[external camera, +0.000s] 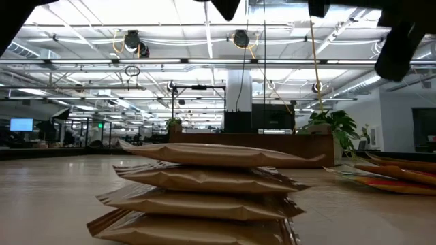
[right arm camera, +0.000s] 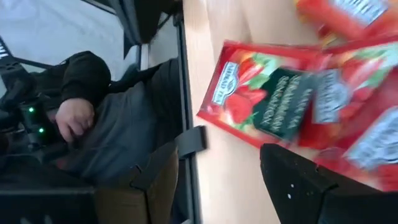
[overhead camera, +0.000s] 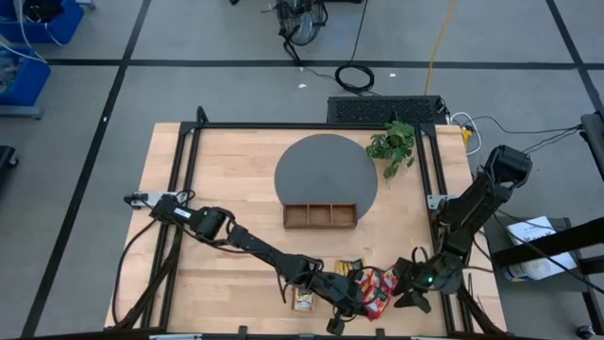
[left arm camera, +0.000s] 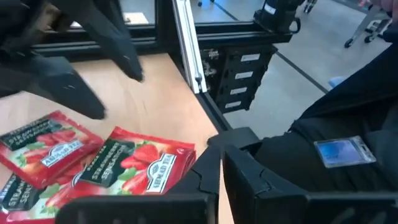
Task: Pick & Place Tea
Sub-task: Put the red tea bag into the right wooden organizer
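The tea lies near the table's front edge. A stack of beige sachets sits at the left. Orange ones and red ones lie loosely overlapped to its right, flat on the wood. My left gripper is shut and hovers at the front edge beside the red sachets, holding nothing. My right gripper is open just right of the red sachets. One of its fingers hangs over them and the other over the bare wood.
A three-slot wooden tray stands at the front of a round grey mat at mid-table, with a small plant behind on the right. Black frame rails border the table. A person sits close beyond the near edge.
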### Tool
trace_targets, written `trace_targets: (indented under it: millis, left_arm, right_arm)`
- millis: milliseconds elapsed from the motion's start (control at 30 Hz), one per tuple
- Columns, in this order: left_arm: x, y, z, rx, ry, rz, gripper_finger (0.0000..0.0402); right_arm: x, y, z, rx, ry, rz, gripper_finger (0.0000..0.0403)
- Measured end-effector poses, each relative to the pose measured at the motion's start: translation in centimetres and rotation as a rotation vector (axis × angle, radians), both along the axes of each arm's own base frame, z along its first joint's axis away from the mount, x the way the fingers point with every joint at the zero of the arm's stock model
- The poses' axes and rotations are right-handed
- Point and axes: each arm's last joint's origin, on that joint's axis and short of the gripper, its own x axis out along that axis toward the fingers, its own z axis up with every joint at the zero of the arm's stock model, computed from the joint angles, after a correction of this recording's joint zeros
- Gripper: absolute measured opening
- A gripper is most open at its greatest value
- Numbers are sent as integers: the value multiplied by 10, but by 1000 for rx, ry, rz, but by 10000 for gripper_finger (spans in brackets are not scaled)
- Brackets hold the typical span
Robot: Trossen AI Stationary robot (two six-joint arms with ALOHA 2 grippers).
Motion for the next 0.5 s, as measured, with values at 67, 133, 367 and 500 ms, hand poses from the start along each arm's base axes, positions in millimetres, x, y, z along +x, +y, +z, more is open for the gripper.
trace_targets:
  millis: [67,133,367,500]
  left_arm:
    - [-1,-2,1,0,-6,-5,21]
    - [-2,-3,0,3,-1,-8,11]
    - [-2,-4,-5,12,21,-9,16]
    - [-2,-2,-9,23,40,-8,10]
  right_arm:
    - [2,9,3,19,19,1,212]
    - [6,18,5,23,44,7,212]
    - [10,27,-9,-42,175,-87,212]
    - [12,26,-14,-35,198,-160,212]
